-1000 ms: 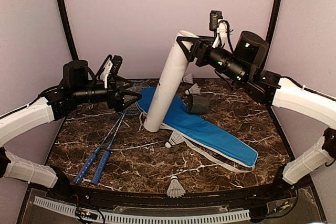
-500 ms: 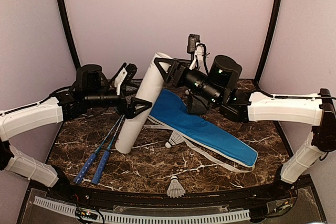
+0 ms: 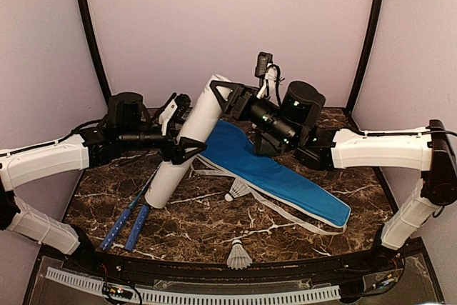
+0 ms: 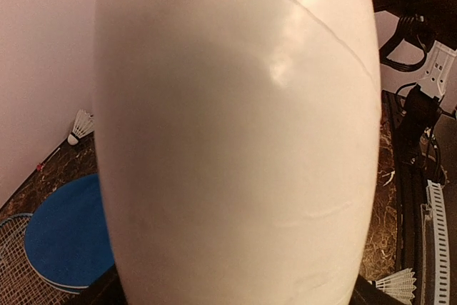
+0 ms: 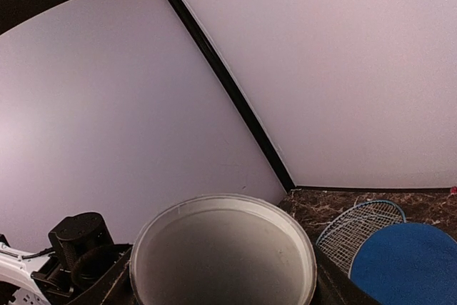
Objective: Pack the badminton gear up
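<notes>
The long white tube point(image 3: 166, 187) leans from the table at the left up to the right, its open mouth point(image 5: 225, 262) facing the right wrist camera. My right gripper point(image 3: 218, 95) is shut on the tube's top end. My left gripper point(image 3: 187, 126) straddles the tube's middle, a finger on each side; the tube point(image 4: 235, 141) fills the left wrist view and hides whether the pads press it. The blue zip bag point(image 3: 285, 176) lies flat at centre right. Two blue-handled rackets point(image 3: 127, 223) lie at the left. One shuttlecock point(image 3: 238, 189) rests by the bag, another point(image 3: 239, 253) near the front edge.
A dark cap point(image 3: 258, 148) sits on the bag, mostly under my right arm. A further shuttlecock point(image 4: 81, 125) lies by the back wall. The racket heads point(image 5: 360, 223) lie partly under the bag's round end point(image 5: 407, 262). Walls close in on three sides.
My right arm has swung left and lower, carrying the tube's top and dragging its foot off the bag to the left. My left gripper has come round the tube's middle and narrowed.
</notes>
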Available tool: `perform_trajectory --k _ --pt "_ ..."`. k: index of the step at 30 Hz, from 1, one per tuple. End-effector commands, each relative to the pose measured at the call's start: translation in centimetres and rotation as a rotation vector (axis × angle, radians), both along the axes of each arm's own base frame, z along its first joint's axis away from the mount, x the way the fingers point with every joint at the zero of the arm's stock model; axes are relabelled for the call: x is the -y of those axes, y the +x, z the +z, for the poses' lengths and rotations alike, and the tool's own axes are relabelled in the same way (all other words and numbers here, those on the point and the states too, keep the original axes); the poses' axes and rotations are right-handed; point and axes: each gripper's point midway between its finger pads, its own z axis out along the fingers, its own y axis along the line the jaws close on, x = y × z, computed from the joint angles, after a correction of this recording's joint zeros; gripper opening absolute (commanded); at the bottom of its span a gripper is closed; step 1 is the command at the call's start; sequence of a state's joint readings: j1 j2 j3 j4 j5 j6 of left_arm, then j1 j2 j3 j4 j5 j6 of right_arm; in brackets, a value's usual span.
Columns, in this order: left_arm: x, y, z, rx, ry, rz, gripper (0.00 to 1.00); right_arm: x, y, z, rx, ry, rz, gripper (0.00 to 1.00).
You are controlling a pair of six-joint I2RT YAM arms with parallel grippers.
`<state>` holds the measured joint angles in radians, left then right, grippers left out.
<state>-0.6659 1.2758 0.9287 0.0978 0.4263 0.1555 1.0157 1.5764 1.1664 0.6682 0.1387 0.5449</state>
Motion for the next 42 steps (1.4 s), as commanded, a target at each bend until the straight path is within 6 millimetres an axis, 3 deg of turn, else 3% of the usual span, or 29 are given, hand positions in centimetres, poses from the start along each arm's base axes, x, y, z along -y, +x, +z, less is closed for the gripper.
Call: perform_trajectory --k 1,8,15,23,26,29,34,39,42 --pt "-0.3 0.1 0.6 0.041 -0.012 0.007 0.76 -0.2 -0.7 1.1 -0.009 0.089 0.031 0.62" --pt "-0.5 0.2 0.1 0.037 0.011 0.018 0.64 0.0 -0.6 -1.2 -0.038 0.039 0.016 0.68" --pt "-1.1 0.5 -2.0 0.006 0.067 0.047 0.59 2.0 -1.1 -1.4 0.007 -0.078 -0.034 0.99" --pt "-1.5 -0.1 -4.4 -0.004 0.166 0.018 0.59 6.6 -2.6 -1.7 0.053 -0.240 -0.009 1.00" --pt "-1.3 -1.4 -5.4 -0.033 0.214 -0.046 0.60 8.3 -2.3 -2.8 0.007 -0.325 0.085 0.95" --pt "-1.2 -2.7 -7.0 -0.067 0.275 -0.092 0.61 8.8 -3.1 -4.0 -0.034 -0.389 0.224 0.84" --pt "-0.2 -4.3 -9.6 -0.081 0.372 -0.135 0.59 7.5 -4.9 -7.2 -0.129 -0.523 0.414 0.67" --pt "0.9 -5.1 -10.6 -0.105 0.393 -0.177 0.57 6.9 -6.0 -8.4 -0.184 -0.545 0.502 0.61" --pt "1.0 -5.2 -10.8 -0.104 0.400 -0.180 0.57 7.0 -6.2 -9.0 -0.205 -0.550 0.518 0.52"
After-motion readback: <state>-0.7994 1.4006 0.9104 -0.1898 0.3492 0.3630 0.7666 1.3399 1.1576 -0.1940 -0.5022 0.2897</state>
